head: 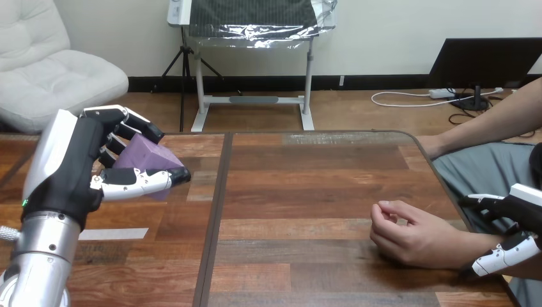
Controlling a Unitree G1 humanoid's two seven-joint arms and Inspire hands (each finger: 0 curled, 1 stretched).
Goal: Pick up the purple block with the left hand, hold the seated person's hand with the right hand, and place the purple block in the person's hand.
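Clearly, at the left of the frame, the left hand (70, 173) has its fingers (137, 125) and thumb clenched round the purple block (150, 160), held above the desk (307, 185). At lower right the person's hand (409, 240) rests on the desk, loosely curled. The right hand (521, 203) sits at that wrist; it does not grip the wrist.

place: lab | evidence: robot's left hand (69, 167) at wooden table (319, 192)
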